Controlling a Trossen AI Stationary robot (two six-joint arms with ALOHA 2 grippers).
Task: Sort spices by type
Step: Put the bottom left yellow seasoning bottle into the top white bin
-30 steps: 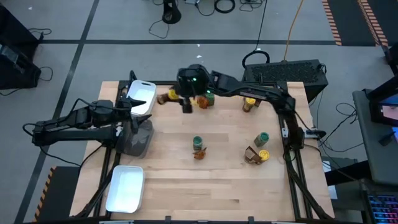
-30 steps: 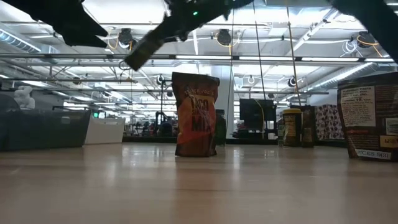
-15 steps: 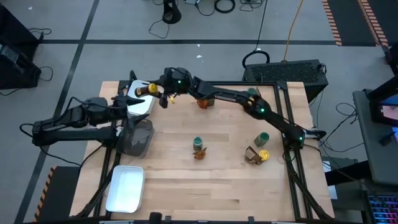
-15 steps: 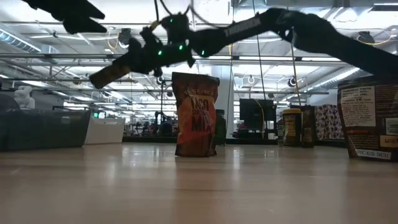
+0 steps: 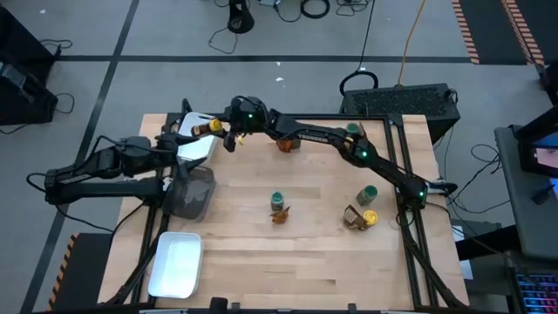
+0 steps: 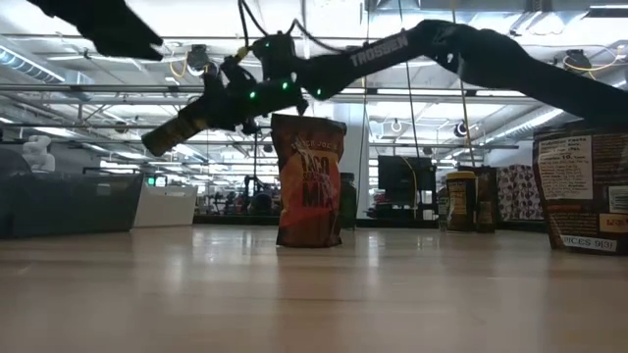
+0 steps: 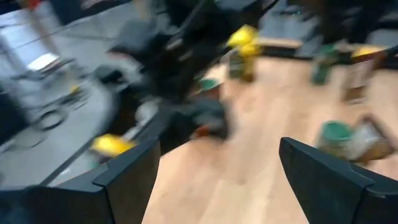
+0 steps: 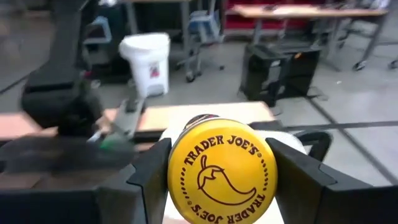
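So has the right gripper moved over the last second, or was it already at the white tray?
Yes. The right gripper, shut on the yellow-lidded jar, has swung left across the far side of the table, from near the green-lidded jar to the white tray.

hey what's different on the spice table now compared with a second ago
The right gripper swung from the back middle of the table toward the white tray at the back left, carrying a yellow-lidded jar that it now holds above the tray. The left gripper shifted slightly and waits open beside the tray. The jars and packets on the table stayed put.
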